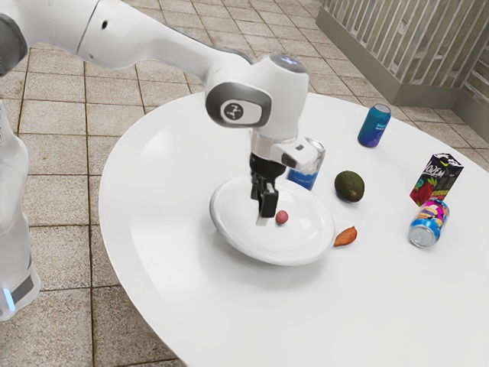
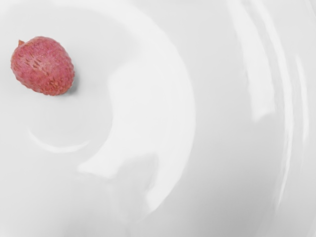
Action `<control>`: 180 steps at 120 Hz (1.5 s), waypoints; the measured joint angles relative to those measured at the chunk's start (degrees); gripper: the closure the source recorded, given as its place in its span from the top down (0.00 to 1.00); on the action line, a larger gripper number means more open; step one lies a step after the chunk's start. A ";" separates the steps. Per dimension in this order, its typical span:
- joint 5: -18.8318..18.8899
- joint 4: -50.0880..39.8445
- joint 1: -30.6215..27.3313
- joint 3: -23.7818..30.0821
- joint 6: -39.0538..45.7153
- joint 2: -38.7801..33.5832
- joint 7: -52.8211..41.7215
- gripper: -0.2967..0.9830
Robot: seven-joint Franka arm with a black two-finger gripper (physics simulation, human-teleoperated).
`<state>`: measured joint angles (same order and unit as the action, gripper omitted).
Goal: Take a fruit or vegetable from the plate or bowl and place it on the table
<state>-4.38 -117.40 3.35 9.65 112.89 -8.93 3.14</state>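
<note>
The white desk (image 1: 153, 229) ran out of the exterior view at its lower edge. On it sat the white plate (image 1: 302, 257). Over that hung the black hand (image 1: 265, 211), wide or narrow I couldn't tell. A blue-and-silver can (image 1: 303, 177) was partly hidden behind arm and plate. The small red fruit (image 1: 282, 218) lay in the plate, just beside the hand, toward the exterior view's right.

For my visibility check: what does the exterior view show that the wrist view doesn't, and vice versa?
Exterior view: the black pincer, dark green avocado, small orange-brown pod-like item, black printed carton, three colourful metal cans, curved-edged white table.
Wrist view: the bumpy skin and stem nub of the small pinkish-red fruit.
Both: that fruit, inside the glossy white dish.
</note>
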 joint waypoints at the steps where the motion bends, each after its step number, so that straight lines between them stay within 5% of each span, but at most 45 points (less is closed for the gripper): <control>1: -0.01 0.01 -0.01 -0.01 0.20 0.16 0.07 0.74; 64: 0.43 6.74 -3.01 -2.88 4.70 11.57 2.66 0.74; 92: 0.44 7.78 0.46 -2.90 4.95 13.24 3.23 0.74; 119: 0.63 17.27 -0.04 -4.17 0.19 17.46 3.58 0.74; 180: 0.57 17.55 0.33 -6.91 -2.04 19.91 3.40 0.75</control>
<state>-3.81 -99.85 3.68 2.73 110.85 10.99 6.53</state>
